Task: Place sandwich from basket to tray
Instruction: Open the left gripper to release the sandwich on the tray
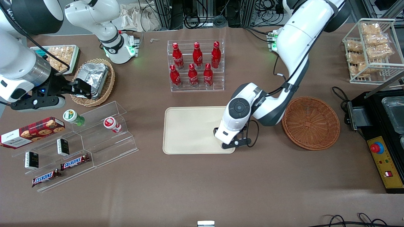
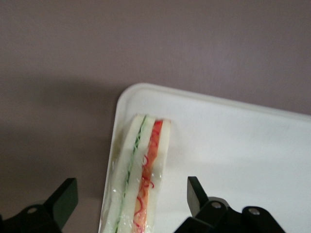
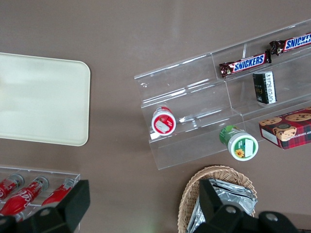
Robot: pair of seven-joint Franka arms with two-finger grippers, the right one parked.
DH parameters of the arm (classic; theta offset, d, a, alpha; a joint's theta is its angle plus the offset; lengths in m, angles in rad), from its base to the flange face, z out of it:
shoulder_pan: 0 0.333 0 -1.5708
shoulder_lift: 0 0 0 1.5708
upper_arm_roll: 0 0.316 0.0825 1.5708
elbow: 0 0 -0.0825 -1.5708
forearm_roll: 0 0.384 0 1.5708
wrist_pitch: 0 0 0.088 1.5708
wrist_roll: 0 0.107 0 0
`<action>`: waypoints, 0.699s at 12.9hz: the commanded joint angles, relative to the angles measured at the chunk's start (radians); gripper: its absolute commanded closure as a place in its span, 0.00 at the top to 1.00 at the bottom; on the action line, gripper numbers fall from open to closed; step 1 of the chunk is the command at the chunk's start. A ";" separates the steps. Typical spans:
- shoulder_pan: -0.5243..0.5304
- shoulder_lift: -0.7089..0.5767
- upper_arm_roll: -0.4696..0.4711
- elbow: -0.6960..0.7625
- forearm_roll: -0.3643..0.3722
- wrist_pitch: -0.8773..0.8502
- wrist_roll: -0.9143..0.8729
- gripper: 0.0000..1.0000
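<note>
One sandwich (image 2: pixel 138 179) lies on the tray (image 1: pixel 186 129), at the corner nearest the front camera on the working arm's side. The gripper (image 2: pixel 131 204) hovers just above it — fingers (image 2: pixel 197 194) spread wide, one to each side, gripping nothing. The basket (image 1: pixel 311 123) sits just beside the tray, toward the working arm's end — nothing visible inside.
</note>
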 commanded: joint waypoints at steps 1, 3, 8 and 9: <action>0.075 -0.105 0.008 0.020 -0.004 -0.118 -0.116 1.00; 0.167 -0.177 0.004 0.020 -0.013 -0.190 -0.117 1.00; 0.307 -0.306 0.002 -0.057 -0.022 -0.195 0.009 1.00; 0.317 -0.350 0.007 -0.095 -0.035 -0.195 0.058 1.00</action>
